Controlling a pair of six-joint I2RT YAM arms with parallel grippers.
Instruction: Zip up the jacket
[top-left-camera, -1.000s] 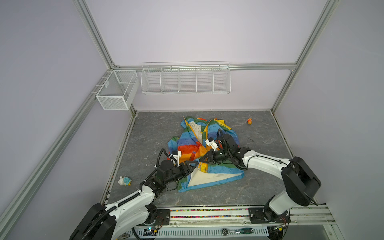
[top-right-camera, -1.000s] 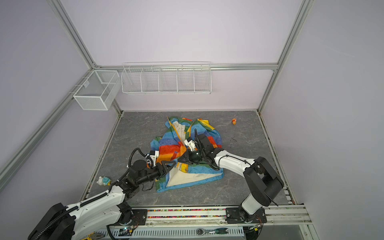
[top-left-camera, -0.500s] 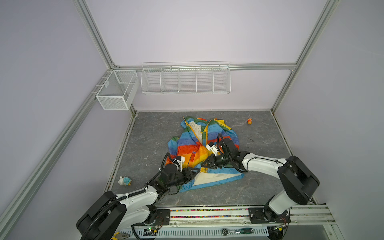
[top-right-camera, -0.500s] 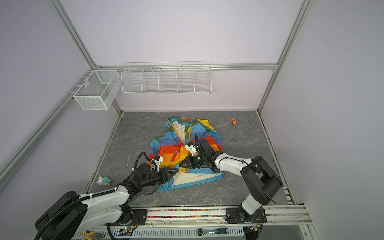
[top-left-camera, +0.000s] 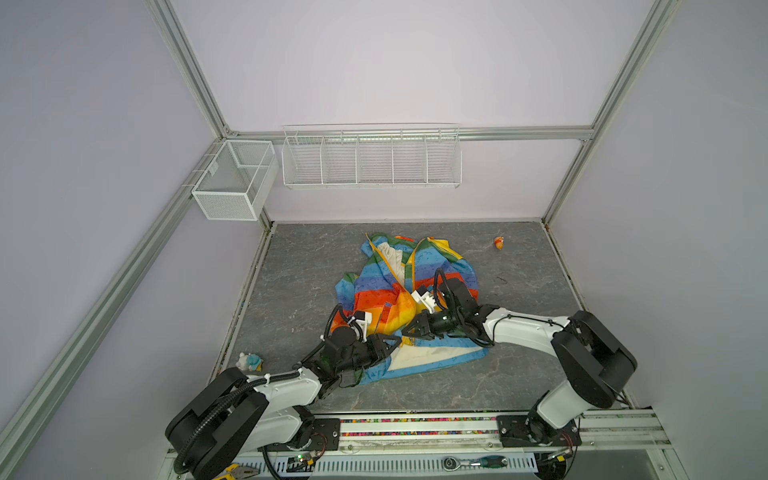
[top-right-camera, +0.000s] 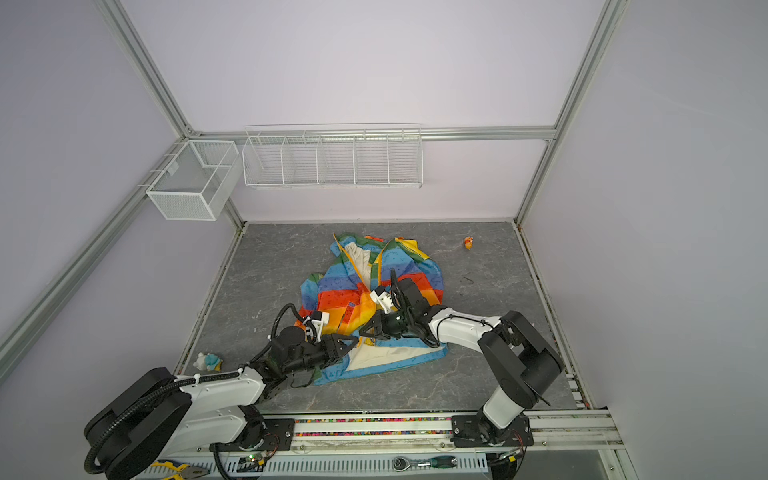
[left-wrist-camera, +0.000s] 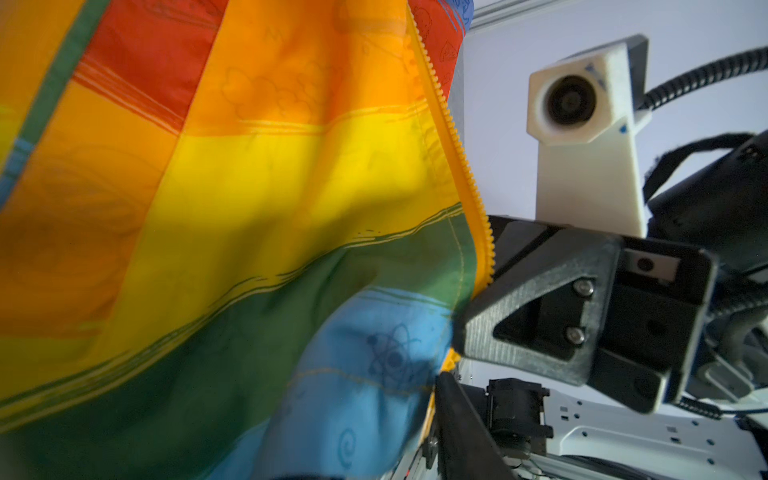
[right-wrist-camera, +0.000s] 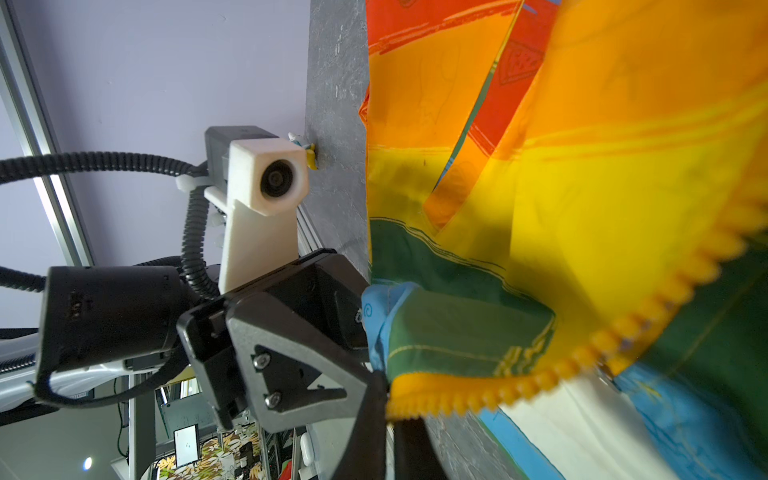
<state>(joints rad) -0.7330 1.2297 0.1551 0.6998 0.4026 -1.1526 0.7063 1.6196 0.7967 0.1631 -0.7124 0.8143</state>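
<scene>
The jacket (top-left-camera: 409, 286) lies crumpled and unzipped, mid-frame on the grey surface (top-left-camera: 307, 266). At its lower edge the right tool (top-left-camera: 409, 331) is clenched on the zipper strip (right-wrist-camera: 478, 399). The left tool (top-left-camera: 395, 341) straddles fabric; I cannot tell whether it grips.

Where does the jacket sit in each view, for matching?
In a top view: jacket just below centre.
In a top view: jacket just below centre.
Left wrist: jacket fills most of it.
Right wrist: jacket fills about half.
Shared landmark: orange-yellow zipper strip.
</scene>
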